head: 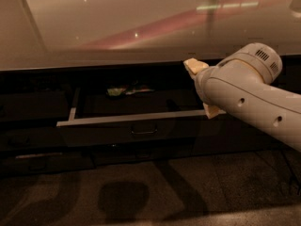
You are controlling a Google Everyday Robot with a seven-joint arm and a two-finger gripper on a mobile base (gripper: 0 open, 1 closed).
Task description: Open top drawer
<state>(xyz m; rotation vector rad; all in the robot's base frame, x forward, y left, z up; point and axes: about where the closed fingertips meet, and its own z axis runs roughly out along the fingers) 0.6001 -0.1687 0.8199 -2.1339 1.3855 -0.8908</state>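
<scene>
Fingers (pixel 195 66) apart at right end of top drawer (pixel 117 133)

Single cam, no 2nd view to share w/. I had it above and in front of the cabinet, tilted down over countertop (pixel 117 27), top drawer (pixel 103 134) and floor (pixel 141 197), at close range. Gripper (pixel 203 88) sat frame right, fingers apart, by drawer's right end.

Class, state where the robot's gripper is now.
In the camera view, the gripper sits right of centre, at the right end of the open top drawer, below the countertop.
</scene>
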